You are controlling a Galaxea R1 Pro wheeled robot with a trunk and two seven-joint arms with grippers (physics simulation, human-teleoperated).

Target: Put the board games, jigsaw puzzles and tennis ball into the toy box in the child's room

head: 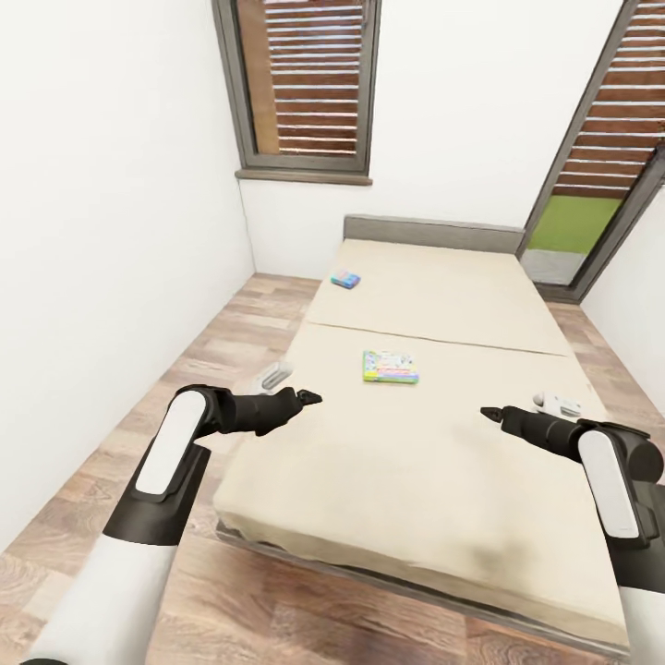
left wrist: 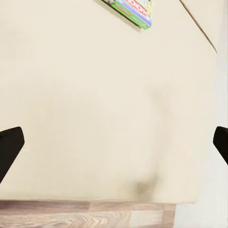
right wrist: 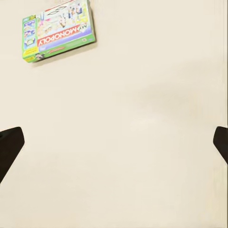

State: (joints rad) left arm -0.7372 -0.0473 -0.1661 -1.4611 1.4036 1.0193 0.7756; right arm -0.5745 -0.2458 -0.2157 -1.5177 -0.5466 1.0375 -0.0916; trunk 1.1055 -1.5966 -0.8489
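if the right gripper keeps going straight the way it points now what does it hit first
Most likely the bare mattress of the bed: the right gripper, jaws open, aims at it. The MY MONOPOLY box lies off to one side, probably missed.

Green-edged Monopoly box (right wrist: 58, 30) on beige bed (head: 434, 462).

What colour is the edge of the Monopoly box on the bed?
Green. The Monopoly box shows it best in the right wrist view.

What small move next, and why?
Probably roll closer and reach the right gripper toward the MY MONOPOLY box. Both grippers, left too, hover open and empty over the bed's near section, short of that box; the smaller blue game lies farther off.
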